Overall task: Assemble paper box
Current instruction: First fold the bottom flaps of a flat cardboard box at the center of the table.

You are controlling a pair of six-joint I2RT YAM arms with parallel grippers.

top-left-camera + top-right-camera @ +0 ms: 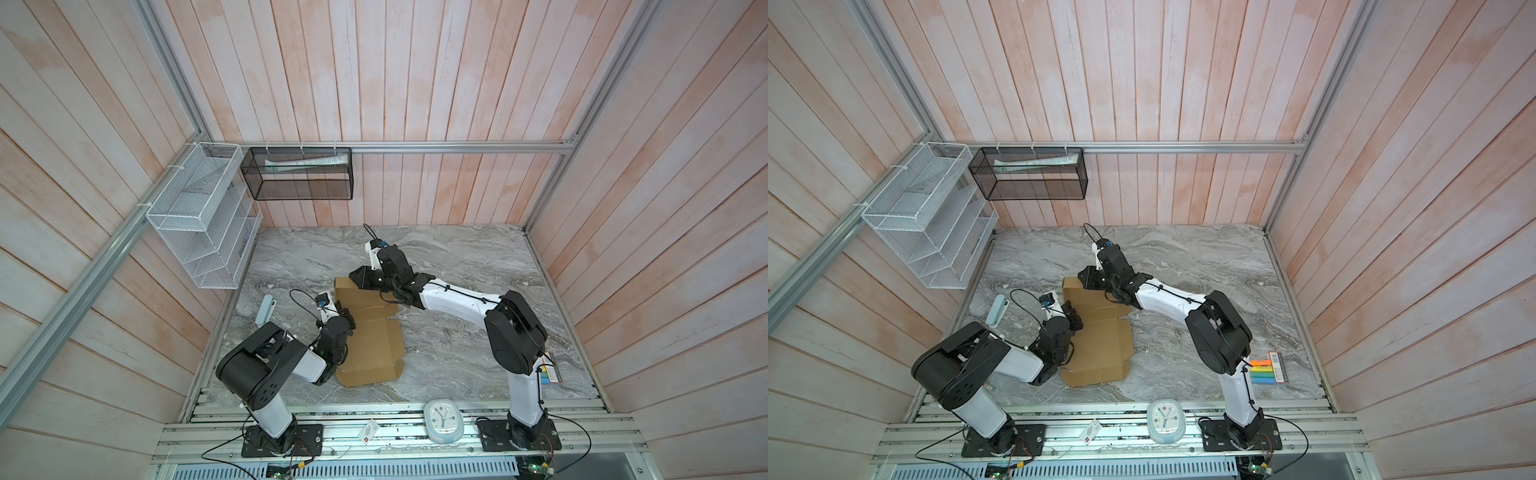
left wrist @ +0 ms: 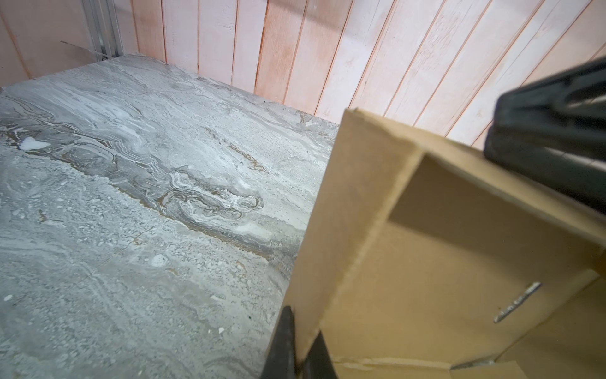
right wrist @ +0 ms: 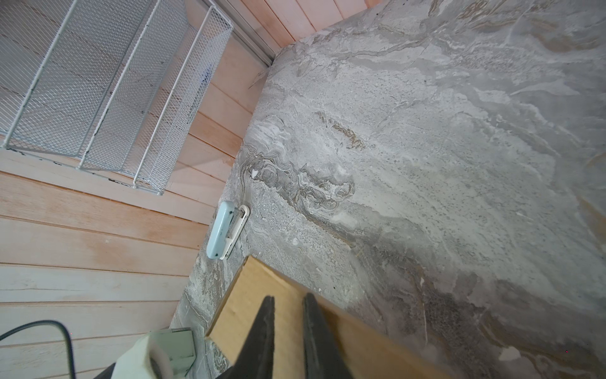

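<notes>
Pinching one raised side wall of the single plain brown corrugated cardboard box (image 1: 370, 345), my left gripper (image 2: 303, 328) is clamped tight on it. That box lies part-folded on the grey marbled tabletop (image 1: 457, 257). My right gripper (image 3: 289, 300) sits at its far flap, two fingers (image 3: 262, 334) narrowly apart, and I cannot tell whether it grips.

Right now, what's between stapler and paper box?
Bare marble tabletop separates stapler and paper box in the right wrist view; in a top view the left arm's wrist camera hangs over that stretch.
</notes>
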